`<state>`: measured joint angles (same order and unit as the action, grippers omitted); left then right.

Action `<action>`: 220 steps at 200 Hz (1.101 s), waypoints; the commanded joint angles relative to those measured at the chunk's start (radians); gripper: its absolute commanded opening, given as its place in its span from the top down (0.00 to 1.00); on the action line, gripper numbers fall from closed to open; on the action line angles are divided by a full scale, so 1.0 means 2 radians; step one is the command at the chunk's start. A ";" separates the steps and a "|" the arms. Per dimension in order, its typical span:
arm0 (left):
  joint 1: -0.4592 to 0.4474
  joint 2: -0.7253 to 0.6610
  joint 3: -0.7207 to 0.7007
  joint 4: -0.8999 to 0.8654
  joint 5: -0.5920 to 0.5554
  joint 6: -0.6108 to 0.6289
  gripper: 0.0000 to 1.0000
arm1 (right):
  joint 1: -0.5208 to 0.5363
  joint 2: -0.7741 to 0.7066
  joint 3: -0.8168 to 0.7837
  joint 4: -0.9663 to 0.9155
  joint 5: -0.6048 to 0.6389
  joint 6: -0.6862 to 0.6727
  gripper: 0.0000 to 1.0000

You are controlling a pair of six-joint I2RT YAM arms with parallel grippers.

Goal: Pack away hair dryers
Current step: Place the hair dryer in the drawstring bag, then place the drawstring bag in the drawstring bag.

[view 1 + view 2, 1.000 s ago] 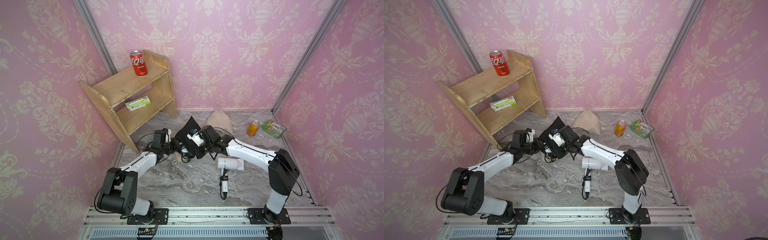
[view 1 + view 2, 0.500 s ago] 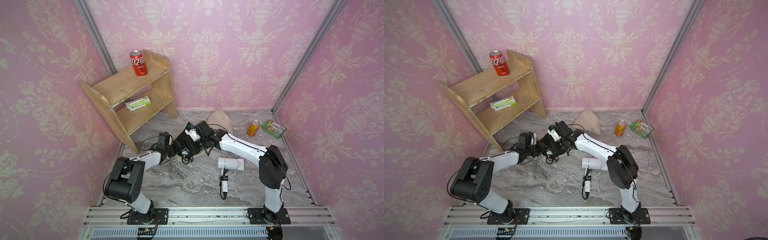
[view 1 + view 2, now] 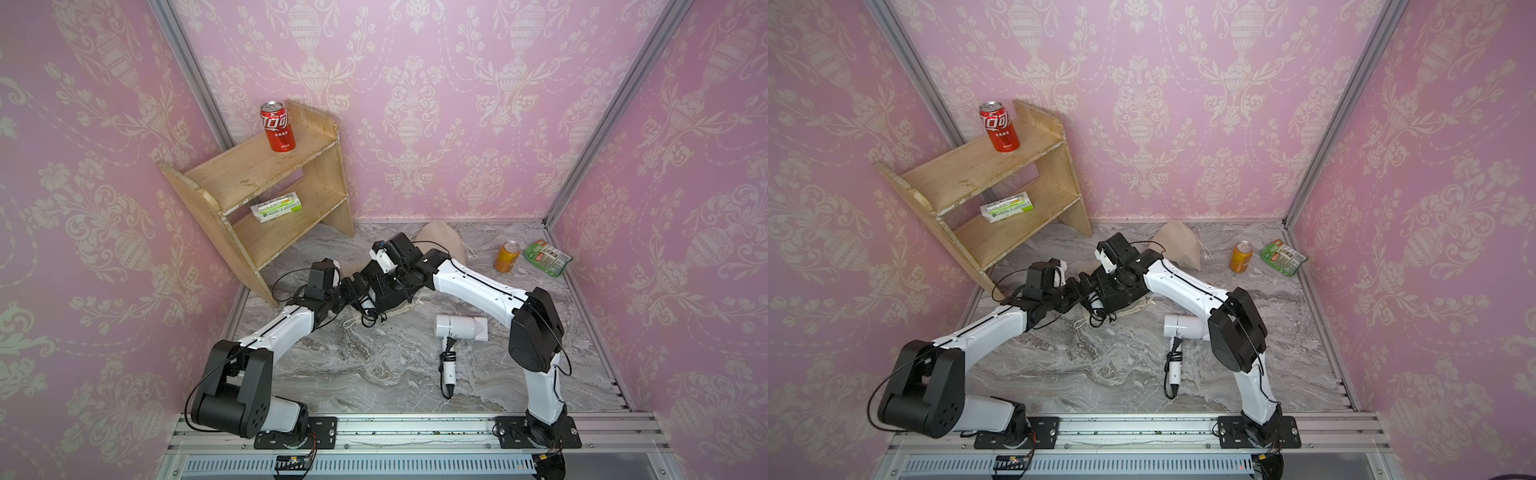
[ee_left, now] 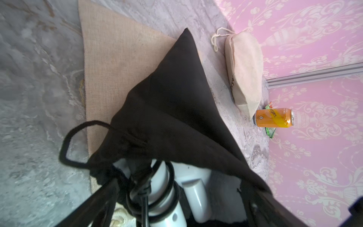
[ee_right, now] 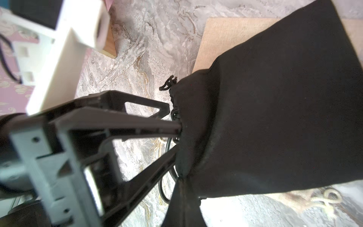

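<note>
A can (image 3: 277, 126) stands on the shelf (image 3: 249, 183) at back left; a hair dryer (image 3: 457, 326) lies right of the central pouch (image 3: 395, 300).

open floor (image 3: 365, 365); shelf (image 3: 232, 183) at left

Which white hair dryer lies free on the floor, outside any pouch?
The hair dryer beside the right arm's elbow, cord trailing toward the rail. The other dryer sits in the mouth of the black pouch.

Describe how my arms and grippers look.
The left arm and right arm have white link shells, bulky black joint housings and thin black cables looping outside. The left gripper is black, with truss-framed fingers; the right gripper is black too.
</note>
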<state>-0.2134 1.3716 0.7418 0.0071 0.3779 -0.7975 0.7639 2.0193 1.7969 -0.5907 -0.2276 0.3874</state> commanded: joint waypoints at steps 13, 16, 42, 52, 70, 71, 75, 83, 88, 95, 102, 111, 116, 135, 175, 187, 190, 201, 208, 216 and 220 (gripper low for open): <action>0.003 -0.051 0.000 -0.071 -0.023 0.029 0.03 | -0.020 0.004 0.027 -0.002 -0.001 0.036 1.00; 0.004 -0.056 -0.001 -0.073 -0.023 0.029 0.03 | -0.022 0.004 0.028 -0.002 -0.002 0.038 1.00; 0.010 -0.089 -0.035 -0.078 -0.028 0.024 0.07 | -0.031 0.004 0.035 -0.002 -0.007 0.057 1.00; 0.013 -0.101 -0.051 -0.072 -0.032 0.018 0.08 | -0.035 0.005 0.038 0.001 -0.016 0.065 1.00; 0.023 -0.112 -0.074 -0.064 -0.030 0.008 0.15 | -0.042 0.006 0.044 0.002 -0.025 0.077 1.00; 0.023 -0.112 -0.074 -0.063 -0.030 0.008 0.15 | -0.043 0.006 0.044 0.002 -0.025 0.077 1.00; 0.025 -0.112 -0.077 -0.062 -0.028 0.006 0.16 | -0.044 0.007 0.046 0.002 -0.027 0.079 1.00; 0.027 -0.109 -0.083 -0.059 -0.024 0.004 0.18 | -0.047 0.009 0.050 0.002 -0.032 0.083 1.00; 0.028 -0.106 -0.085 -0.056 -0.022 0.004 0.19 | -0.048 0.010 0.053 0.001 -0.033 0.086 1.00; 0.028 -0.101 -0.089 -0.053 -0.021 0.003 0.20 | -0.050 0.012 0.057 -0.001 -0.036 0.088 1.00; 0.028 -0.097 -0.092 -0.046 -0.019 0.001 0.21 | -0.052 0.013 0.062 -0.003 -0.037 0.090 1.00; 0.028 -0.091 -0.096 -0.035 -0.019 0.000 0.21 | -0.052 0.016 0.069 -0.008 -0.037 0.093 1.00; 0.028 -0.087 -0.098 -0.030 -0.020 0.000 0.22 | -0.053 0.017 0.073 -0.010 -0.037 0.094 1.00; 0.028 -0.070 -0.100 -0.013 -0.028 0.006 0.23 | -0.053 0.020 0.081 -0.013 -0.042 0.096 1.00; 0.028 -0.023 -0.097 0.045 -0.028 -0.005 0.30 | -0.056 0.027 0.103 -0.025 -0.056 0.101 1.00; 0.028 -0.008 -0.094 0.059 -0.025 -0.008 0.35 | -0.058 0.030 0.111 -0.030 -0.061 0.102 1.00; 0.028 -0.004 -0.093 0.062 -0.025 -0.008 0.36 | -0.058 0.030 0.113 -0.030 -0.061 0.102 1.00; 0.028 0.008 -0.088 0.069 -0.025 -0.009 0.39 | -0.059 0.033 0.118 -0.032 -0.063 0.102 1.00; 0.028 0.015 -0.085 0.072 -0.026 -0.007 0.40 | -0.060 0.033 0.120 -0.032 -0.065 0.102 1.00; 0.028 0.022 -0.081 0.077 -0.025 -0.007 0.41 | -0.061 0.033 0.123 -0.033 -0.067 0.102 1.00; 0.028 0.025 -0.078 0.080 -0.024 -0.007 0.42 | -0.061 0.034 0.124 -0.033 -0.067 0.102 1.00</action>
<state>-0.1646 1.3869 0.5549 0.1055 0.3336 -0.8032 0.6525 2.0796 1.9865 -0.6567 -0.3264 0.5774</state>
